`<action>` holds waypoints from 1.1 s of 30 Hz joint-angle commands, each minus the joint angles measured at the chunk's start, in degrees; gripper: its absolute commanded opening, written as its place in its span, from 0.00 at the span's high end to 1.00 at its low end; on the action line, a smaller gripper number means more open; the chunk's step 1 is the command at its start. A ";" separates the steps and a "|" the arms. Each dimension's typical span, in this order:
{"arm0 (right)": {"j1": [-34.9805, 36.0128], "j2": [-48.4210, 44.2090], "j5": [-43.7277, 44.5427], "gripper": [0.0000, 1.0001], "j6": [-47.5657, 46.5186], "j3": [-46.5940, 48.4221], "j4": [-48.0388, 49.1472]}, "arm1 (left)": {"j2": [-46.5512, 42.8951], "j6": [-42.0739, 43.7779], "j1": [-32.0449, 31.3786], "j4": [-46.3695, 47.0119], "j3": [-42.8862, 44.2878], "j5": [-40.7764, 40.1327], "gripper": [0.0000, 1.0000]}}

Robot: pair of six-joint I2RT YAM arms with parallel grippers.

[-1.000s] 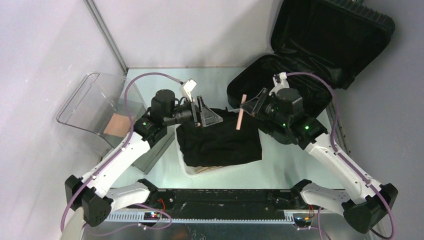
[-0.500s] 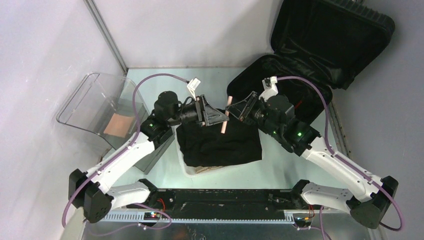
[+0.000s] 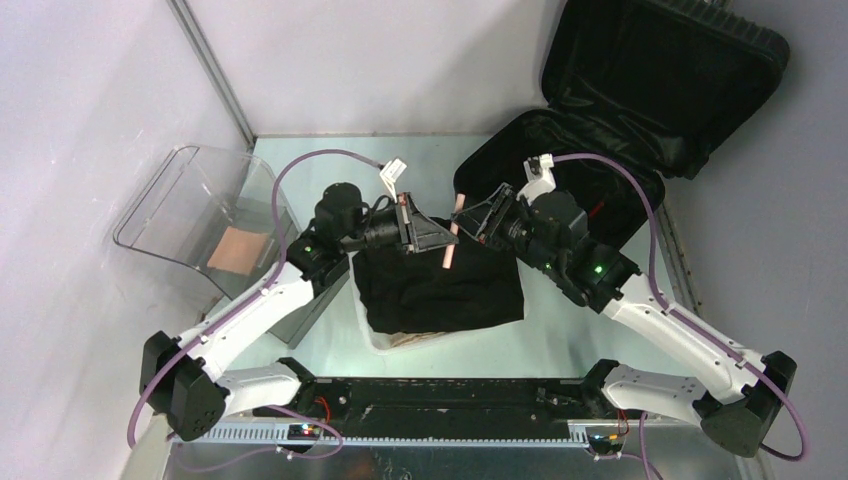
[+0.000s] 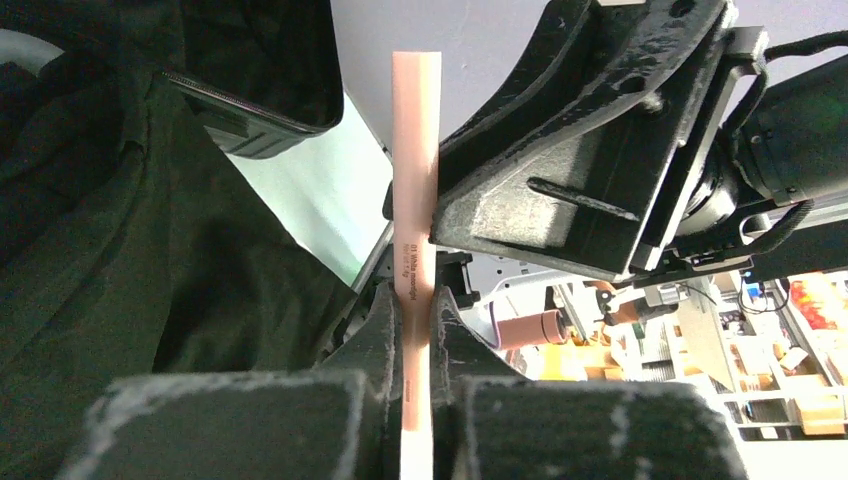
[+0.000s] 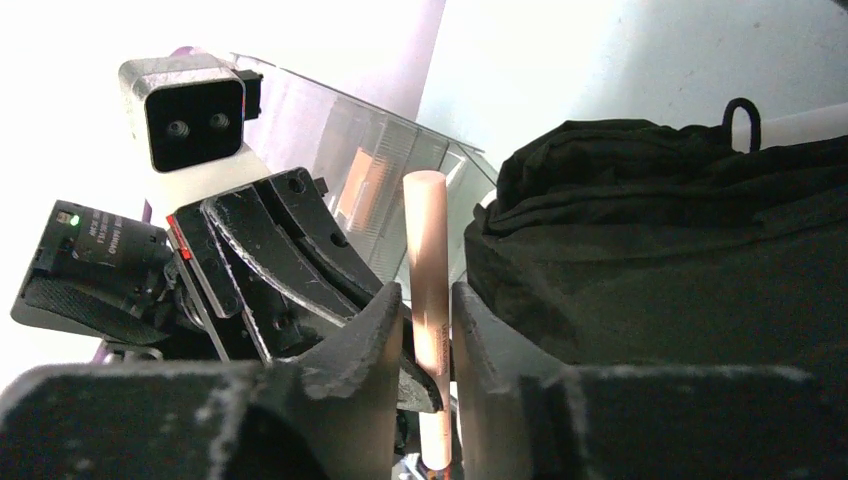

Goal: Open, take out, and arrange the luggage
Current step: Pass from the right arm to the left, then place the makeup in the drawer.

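The luggage [image 3: 650, 80] lies open at the back right, its lid leaning back and its black lining showing. Above the black garment [image 3: 440, 285] both grippers meet on a slim pink tube [image 3: 450, 238]. My left gripper [image 4: 415, 310] is shut on the tube [image 4: 415, 150] near its lower end. My right gripper [image 5: 428, 300] straddles the same tube [image 5: 428, 230], its fingers a hair off it on each side. In the top view the left gripper [image 3: 440, 238] comes from the left and the right gripper [image 3: 466, 222] from the right.
The black garment is draped over a white basket [image 3: 375, 340] at the table's middle. A clear plastic bin [image 3: 190, 200] holding a tan pad stands at the left, with a grey block [image 3: 310, 300] beside the basket.
My left gripper has closed on the pink tube that the right gripper carried leftward to it. The right gripper's fingers have eased slightly apart.
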 commanded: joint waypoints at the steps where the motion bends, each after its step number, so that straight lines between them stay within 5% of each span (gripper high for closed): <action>1: 0.41 -1.50 0.84 0.63 -0.59 0.16 0.61 | -0.57 5.10 -0.55 -3.81 1.31 -0.29 1.00; 4: 0.28 -3.07 2.14 0.44 -1.71 0.16 -0.67 | -1.96 11.91 -0.55 -13.91 4.95 -5.22 1.00; 6: 0.07 -4.45 3.36 0.24 -3.43 0.16 -2.41 | -2.64 18.81 -0.51 -23.41 8.32 -10.94 1.00; 7: -0.10 -4.99 3.70 0.06 -3.92 0.16 -2.96 | -2.97 23.20 -0.53 -29.58 9.36 -13.08 1.00; 9: -0.33 -6.53 4.72 0.01 -5.58 0.16 -4.69 | -3.59 28.86 -0.49 -37.28 12.22 -23.05 1.00; 16: -1.87 -11.57 6.25 0.00 -10.32 0.16 -11.82 | -6.34 42.22 -0.13 -54.81 15.57 -50.90 1.00; 23: -3.27 -13.83 6.91 0.00 -11.69 -0.32 -16.46 | -10.61 48.91 0.45 -56.19 7.41 -80.52 1.00; 33: -5.31 -16.65 4.48 0.01 -10.32 -3.92 -17.43 | -4.75 52.09 12.00 -53.07 0.18 -84.70 1.00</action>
